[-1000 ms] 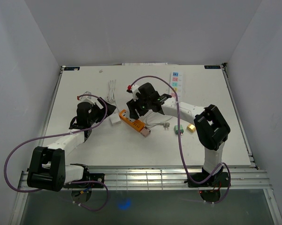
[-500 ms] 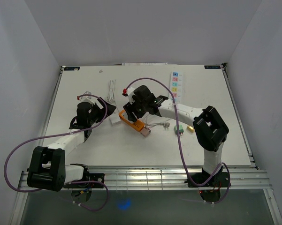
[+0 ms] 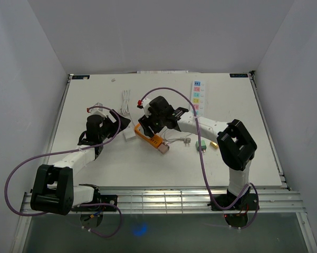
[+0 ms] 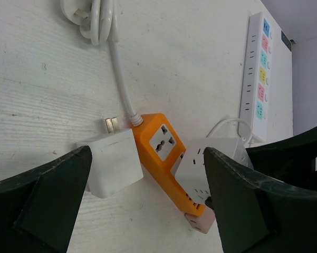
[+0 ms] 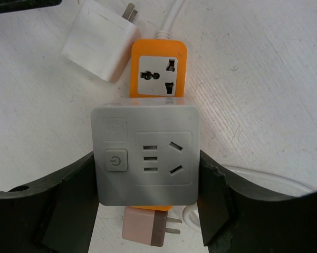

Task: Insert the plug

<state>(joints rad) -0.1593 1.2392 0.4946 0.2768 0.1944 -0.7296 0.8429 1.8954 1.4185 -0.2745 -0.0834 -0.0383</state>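
I watched two arms over one matte white table [image 4: 190, 52]. My right hand [image 5: 146, 179] gripped the single smooth, boxy grey cube plug [image 5: 146, 153] by its sides, over the middle of the one glossy orange power strip [image 5: 158, 68]. One square white charger block [image 5: 97, 45] with two metal prongs lay just beside the strip. One pink plug [image 5: 145, 226] sat at the strip's cable-free end. My left hand [image 4: 147, 174] hung spread wide, holding nothing. A second earlier the right hand had been further right; the left arm had not moved.
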